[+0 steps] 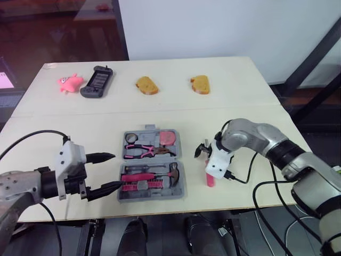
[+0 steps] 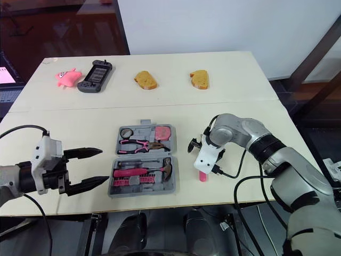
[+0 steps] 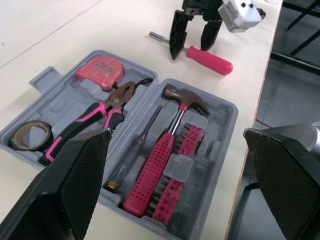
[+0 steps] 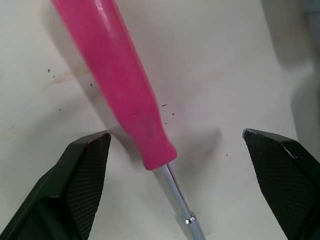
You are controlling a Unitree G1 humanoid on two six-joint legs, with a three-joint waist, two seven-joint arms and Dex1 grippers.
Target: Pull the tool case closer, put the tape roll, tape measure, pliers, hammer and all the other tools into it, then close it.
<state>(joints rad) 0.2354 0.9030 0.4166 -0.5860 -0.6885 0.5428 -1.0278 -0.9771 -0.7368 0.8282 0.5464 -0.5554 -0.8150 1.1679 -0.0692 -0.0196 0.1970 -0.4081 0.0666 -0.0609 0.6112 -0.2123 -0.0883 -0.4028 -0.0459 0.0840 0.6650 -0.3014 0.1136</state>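
Note:
The grey tool case (image 1: 178,191) lies open near the table's front edge. It holds a tape roll (image 1: 131,137), a pink tape measure (image 1: 169,137), pink-handled pliers (image 1: 143,151) and a hammer (image 1: 154,175), plus a bit row. A pink-handled screwdriver (image 1: 210,180) lies on the table just right of the case. My right gripper (image 1: 203,151) is open low over it, fingers either side of where the handle meets the metal shaft (image 4: 175,200). To the left of the case my left gripper (image 1: 114,170) hangs open, holding nothing and pointing at the case.
Along the far side of the table sit a pink plush toy (image 1: 70,82), a dark game controller (image 1: 97,81) and two bread pieces (image 1: 146,85) (image 1: 200,84). A black cable (image 1: 242,178) loops from my right wrist over the table.

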